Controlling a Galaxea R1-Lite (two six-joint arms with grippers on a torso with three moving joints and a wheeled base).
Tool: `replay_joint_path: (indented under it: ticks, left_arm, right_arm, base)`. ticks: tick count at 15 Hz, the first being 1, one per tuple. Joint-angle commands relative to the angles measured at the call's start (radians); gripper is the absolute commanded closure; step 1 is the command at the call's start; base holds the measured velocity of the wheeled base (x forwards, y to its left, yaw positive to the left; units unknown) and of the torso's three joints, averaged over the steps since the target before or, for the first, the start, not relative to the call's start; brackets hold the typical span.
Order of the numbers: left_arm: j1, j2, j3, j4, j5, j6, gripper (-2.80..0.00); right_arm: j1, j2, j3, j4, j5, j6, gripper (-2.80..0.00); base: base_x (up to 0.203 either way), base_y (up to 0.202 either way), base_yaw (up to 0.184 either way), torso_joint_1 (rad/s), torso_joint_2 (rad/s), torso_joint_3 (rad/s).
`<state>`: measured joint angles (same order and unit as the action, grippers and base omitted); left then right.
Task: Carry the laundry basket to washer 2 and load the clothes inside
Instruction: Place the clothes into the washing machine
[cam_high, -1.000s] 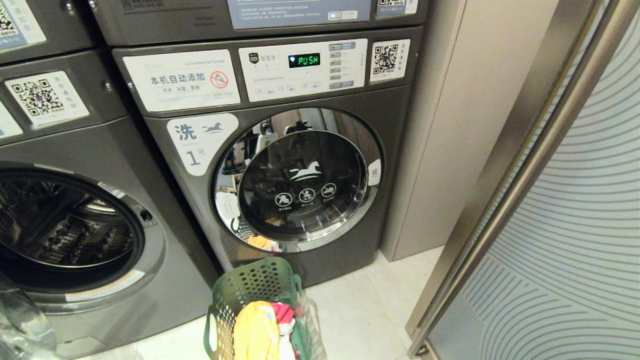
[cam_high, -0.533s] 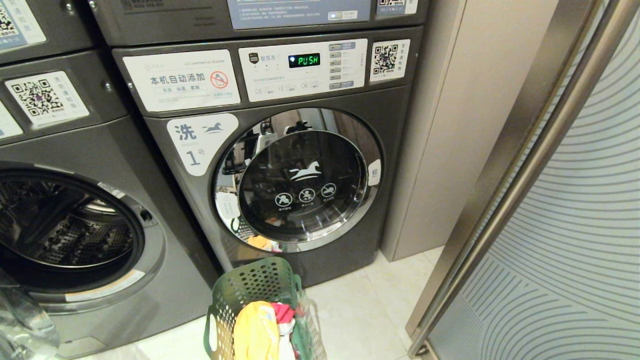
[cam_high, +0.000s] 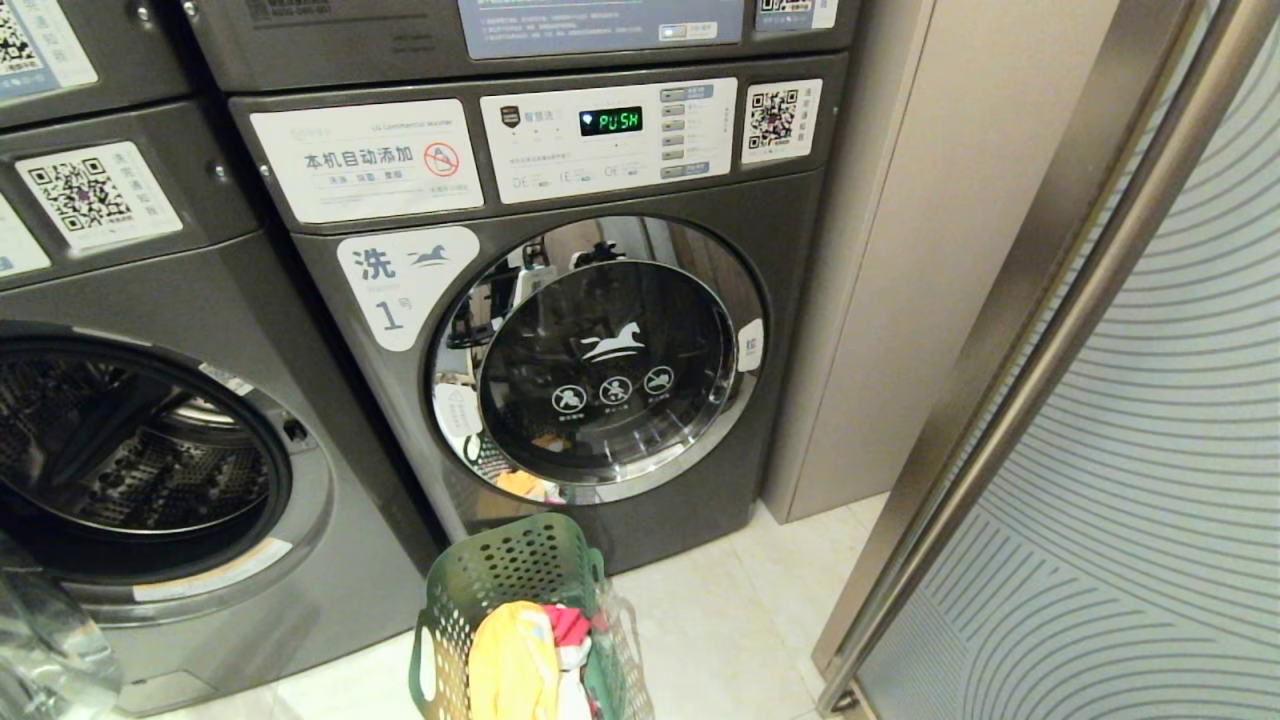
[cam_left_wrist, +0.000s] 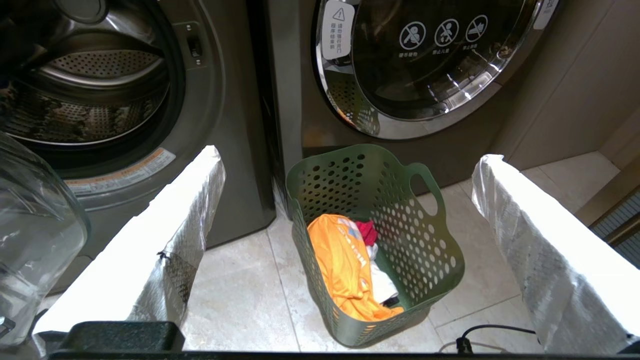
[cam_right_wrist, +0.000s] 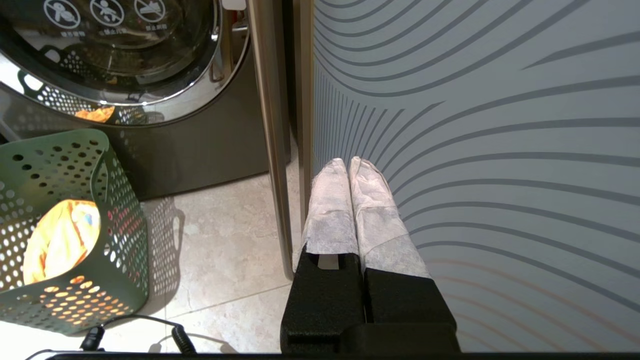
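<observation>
Risk of loading the wrong drum: dark green perforated plastic laundry basket (cam_high: 515, 620) of yellow-orange, white and red-pink clothes (cam_left_wrist: 350, 262) on the pale tile floor (cam_high: 720, 640), against the closed washer labelled 1 (cam_high: 560, 330), left gripper (cam_left_wrist: 345, 235) spread wide, right gripper (cam_right_wrist: 350, 167) pressed together, empty.

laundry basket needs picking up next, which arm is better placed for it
Left. The left gripper is open with the laundry basket straight ahead between its fingers; the right gripper is shut, facing the striped panel, basket off to its side.
</observation>
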<state>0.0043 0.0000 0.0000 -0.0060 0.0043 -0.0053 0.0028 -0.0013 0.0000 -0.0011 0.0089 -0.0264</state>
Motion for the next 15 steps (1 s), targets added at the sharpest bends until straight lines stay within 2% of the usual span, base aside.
replay_joint_path:
  ticks: [1,4,8,11,15]
  left_arm:
    - [0.000,0.002,0.000,-0.002,0.000,0.001,-2.80]
    - [0.000,0.002,0.000,0.000,0.000,-0.001,-2.80]
    - [0.000,0.002,0.000,0.000,0.000,-0.001,-2.80]
    - [0.000,0.002,0.000,0.000,0.000,-0.001,-2.80]
    - [0.000,0.002,0.000,0.000,0.000,-0.001,-2.80]
  right_arm:
    - [0.000,0.001,0.002,0.000,0.000,-0.001,0.00]
    - [0.000,0.001,0.002,0.001,0.000,0.002,0.00]
    - [0.000,0.001,0.002,0.001,0.000,0.005,0.00]
    - [0.000,0.001,0.002,0.001,-0.001,0.005,0.00]
    - [0.000,0.001,0.002,0.001,-0.001,0.005,0.00]
  base:
    - [0.000,0.000,0.000,0.000,0.00,0.000]
    - [0.002,-0.004,0.088,-0.010,0.05,0.031]
    - [0.003,-0.008,0.171,-0.095,0.36,0.255]
    - [0.001,-0.005,0.136,-0.038,0.15,0.105]
    - [0.000,0.000,0.000,-0.003,0.02,0.013]
